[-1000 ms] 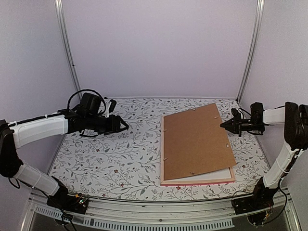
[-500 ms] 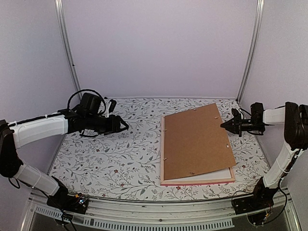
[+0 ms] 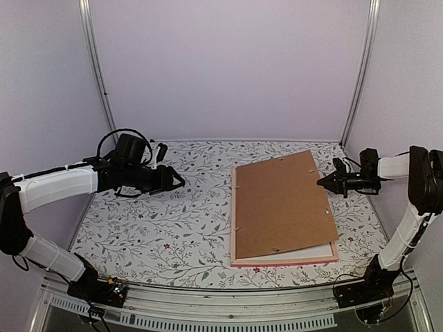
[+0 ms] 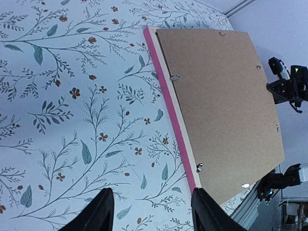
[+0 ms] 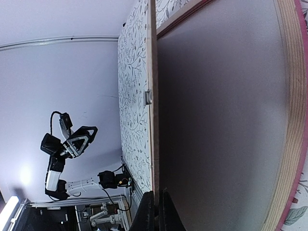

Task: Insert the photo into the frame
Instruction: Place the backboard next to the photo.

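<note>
The pink frame (image 3: pixel 284 262) lies flat on the right half of the table. The brown backing board (image 3: pixel 280 204) rests on it, slightly skewed, with its right edge raised. My right gripper (image 3: pixel 320 182) is shut on that right edge; in the right wrist view the thin board edge (image 5: pixel 154 144) runs between the closed fingertips of the gripper (image 5: pixel 155 211). A white strip (image 3: pixel 304 252) shows under the board's near edge. The photo is hidden. My left gripper (image 3: pixel 181 182) is open and empty, held above the table left of the frame (image 4: pixel 168 101); it also shows in its own wrist view (image 4: pixel 151 211).
The floral tablecloth (image 3: pixel 159 221) covers the table. Plain walls and metal corner posts (image 3: pixel 356 76) enclose the back and sides. Small metal tabs (image 4: pixel 175 77) stick out along the frame's left rail.
</note>
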`<state>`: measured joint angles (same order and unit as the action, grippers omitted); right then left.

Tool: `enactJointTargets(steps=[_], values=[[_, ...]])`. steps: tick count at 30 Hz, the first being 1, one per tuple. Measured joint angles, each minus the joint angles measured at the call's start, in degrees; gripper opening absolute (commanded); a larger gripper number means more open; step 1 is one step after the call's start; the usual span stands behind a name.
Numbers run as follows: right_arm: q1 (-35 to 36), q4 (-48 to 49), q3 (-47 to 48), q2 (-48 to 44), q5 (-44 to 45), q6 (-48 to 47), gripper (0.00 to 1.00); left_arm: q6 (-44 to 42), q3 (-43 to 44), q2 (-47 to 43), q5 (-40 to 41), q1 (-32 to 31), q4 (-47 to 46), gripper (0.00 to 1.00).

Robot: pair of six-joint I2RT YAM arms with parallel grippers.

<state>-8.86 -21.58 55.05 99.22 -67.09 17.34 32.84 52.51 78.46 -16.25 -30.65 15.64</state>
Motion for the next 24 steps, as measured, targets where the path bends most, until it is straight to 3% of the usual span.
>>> enactJointTargets(steps=[9, 24], values=[[0.31, -2.01, 1.31, 1.55, 2.32, -1.99, 0.03, 0.00, -0.02, 0.00, 0.04, 0.00, 0.00, 0.58], [0.55, -3.98, 2.05, 2.05, 3.76, -4.15, 0.00, 0.00, -0.02, 0.00, 0.02, -0.11, 0.00, 0.57]])
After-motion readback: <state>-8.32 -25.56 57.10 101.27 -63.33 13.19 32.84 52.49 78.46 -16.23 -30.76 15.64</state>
